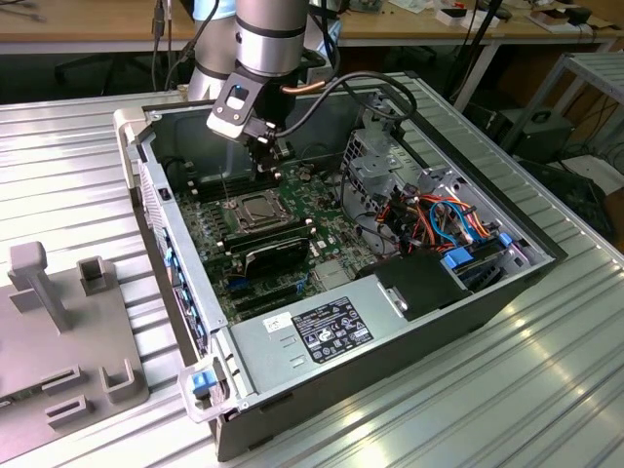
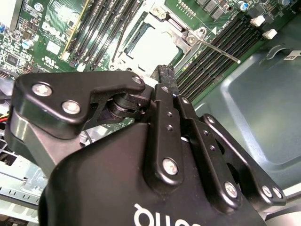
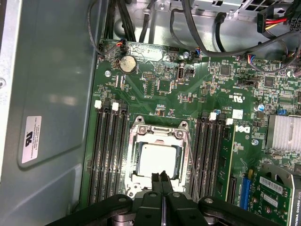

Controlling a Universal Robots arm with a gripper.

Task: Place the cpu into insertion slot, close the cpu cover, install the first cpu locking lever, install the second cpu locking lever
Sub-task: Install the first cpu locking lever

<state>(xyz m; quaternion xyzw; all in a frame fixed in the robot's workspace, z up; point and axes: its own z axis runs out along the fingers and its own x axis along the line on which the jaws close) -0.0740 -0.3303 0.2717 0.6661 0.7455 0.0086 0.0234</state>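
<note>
Cpu [image 3: 157, 160] seated under lowered cpu cover [image 3: 160, 129]. Gripper [image 3: 162, 175] pressed together, empty, over cover's edge. Second wrist view: locking lever [image 2: 218, 50] raised.

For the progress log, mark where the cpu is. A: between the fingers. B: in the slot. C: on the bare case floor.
B: the cpu lies flat in the slot, and the shut fingers hold nothing.

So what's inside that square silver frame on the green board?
The cpu: its silvery top shows through the window of the cpu cover. What lies beneath the chip is hidden by it, and the gripper covers one edge of the frame.
</note>
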